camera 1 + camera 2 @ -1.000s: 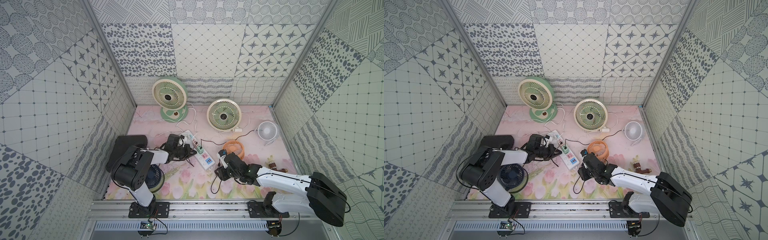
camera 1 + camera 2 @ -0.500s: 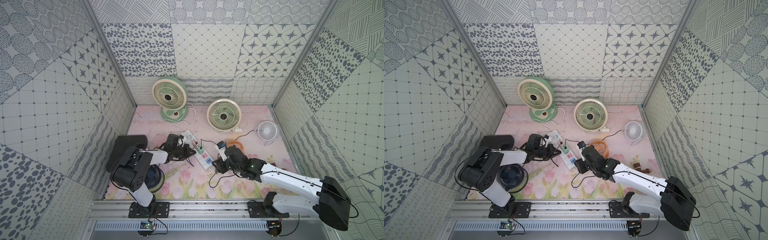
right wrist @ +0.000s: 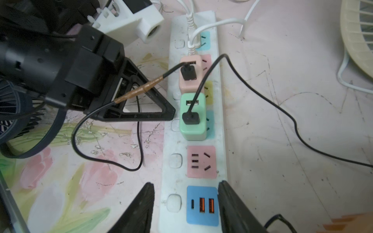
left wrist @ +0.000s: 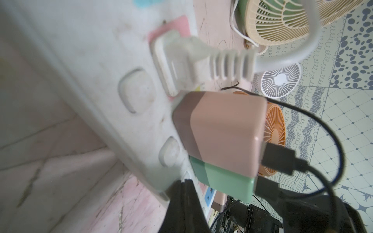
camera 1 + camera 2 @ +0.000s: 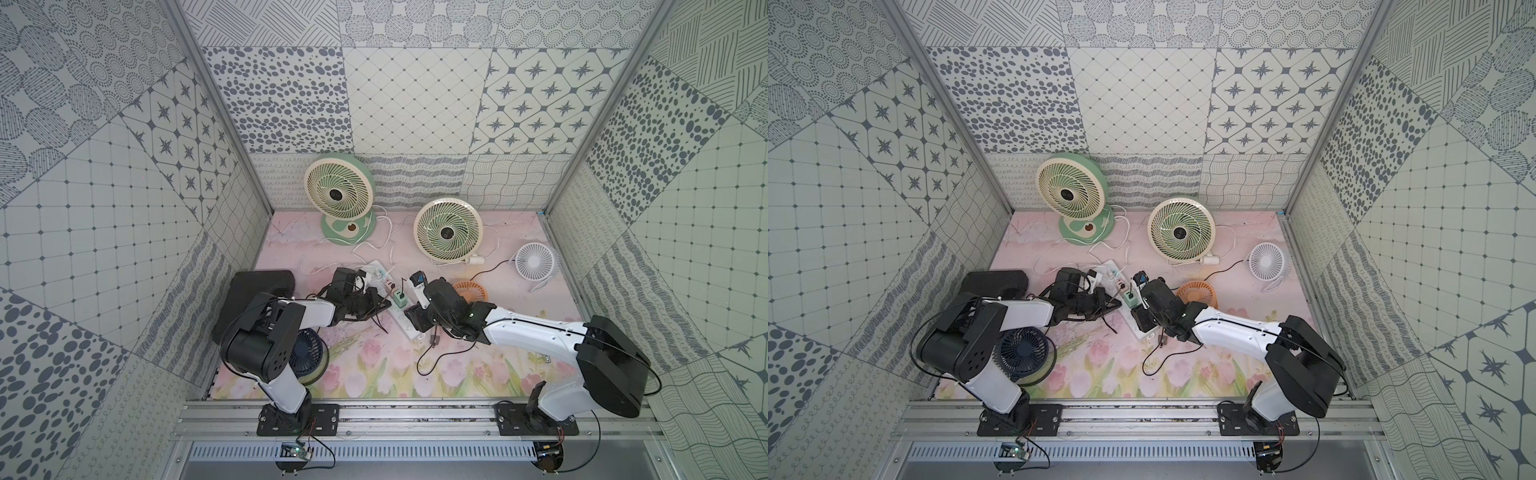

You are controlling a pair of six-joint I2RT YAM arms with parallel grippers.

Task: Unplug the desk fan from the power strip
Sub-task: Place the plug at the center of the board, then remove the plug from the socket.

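Observation:
The white power strip [image 3: 167, 141] lies slantwise on the floor, seen in both top views [image 5: 402, 326] [image 5: 1142, 332]. A pink adapter [image 3: 189, 74] and a green adapter [image 3: 192, 119] sit in it, each with a black cable, and white plugs fill its far sockets. Several fans stand around; which one is the desk fan I cannot tell. My right gripper [image 3: 185, 183] is open, its fingers either side of the strip's blue USB end. My left gripper [image 4: 183, 181] is shut on nothing, its tips against the strip's edge beside the green adapter [image 4: 222, 181].
A green pedestal fan [image 5: 338, 195] and a cream fan [image 5: 448, 230] stand at the back. A small white fan [image 5: 536, 262] and an orange fan [image 5: 473, 291] are on the right, a dark blue fan [image 5: 307, 353] under my left arm. A loose black cable [image 5: 424, 361] lies in front.
My right gripper has moved a short way left from beside the strip to the strip's USB end and now straddles it. The left arm has stayed put.

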